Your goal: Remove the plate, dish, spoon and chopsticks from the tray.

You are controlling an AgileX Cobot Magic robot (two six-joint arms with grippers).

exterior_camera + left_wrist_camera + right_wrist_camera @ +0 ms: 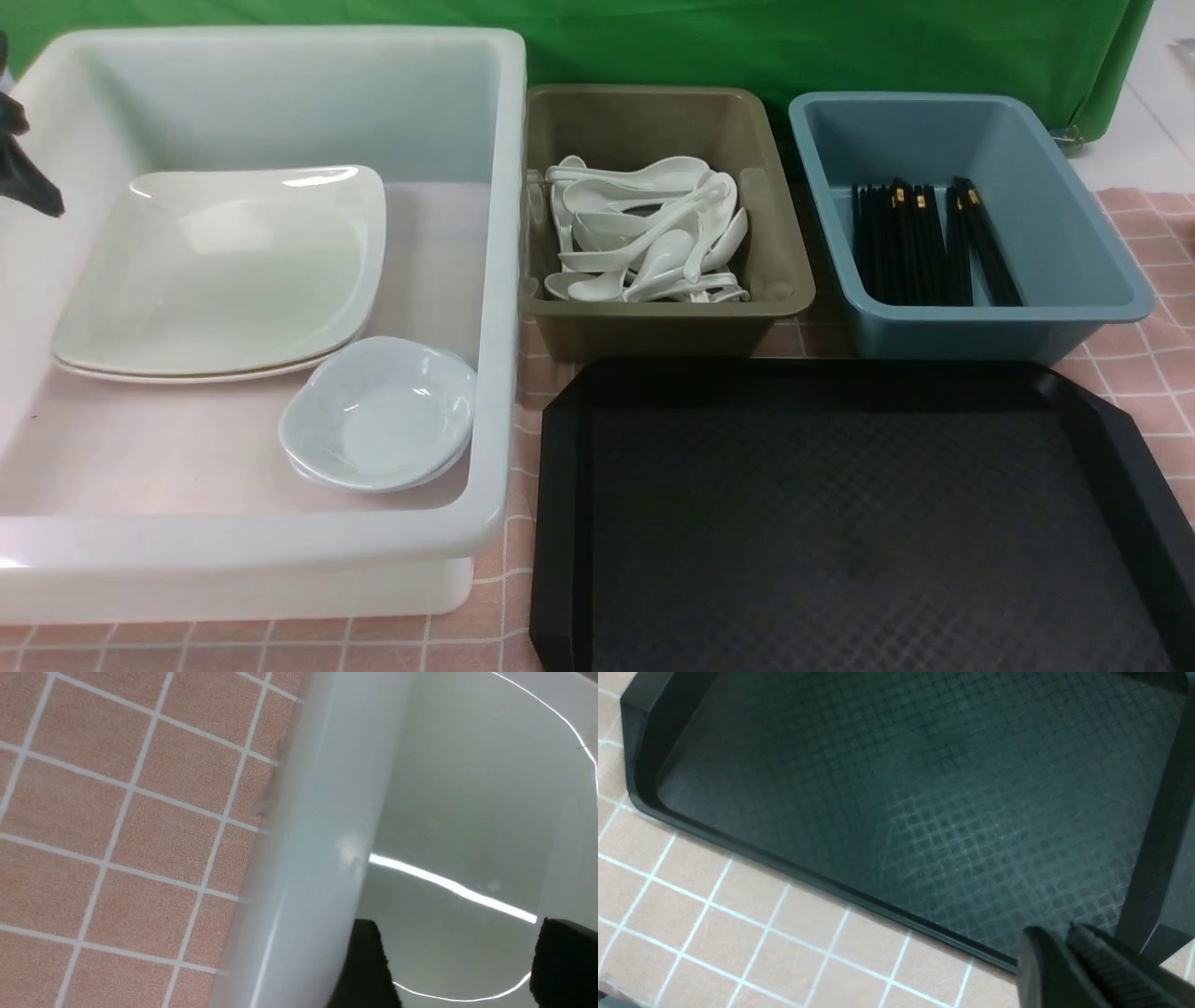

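Observation:
The black tray [840,504] lies at the front right with nothing on it; it also shows in the right wrist view [901,788]. The large white plate [224,271] lies on another plate inside the white tub [504,280]. The small dish [378,411] sits in front of it in the tub. White spoons [644,233] lie in the olive bin. Black chopsticks [924,243] lie in the blue bin. My left gripper [28,182] is open and empty above the plate [467,812], near the tub's left wall [317,835]. My right gripper [1057,933] is partly open and empty over a tray corner.
The olive bin [560,317] and the blue bin [1074,280] stand behind the tray. A pink checked cloth [1139,355] covers the table. A green backdrop [747,47] hangs at the back.

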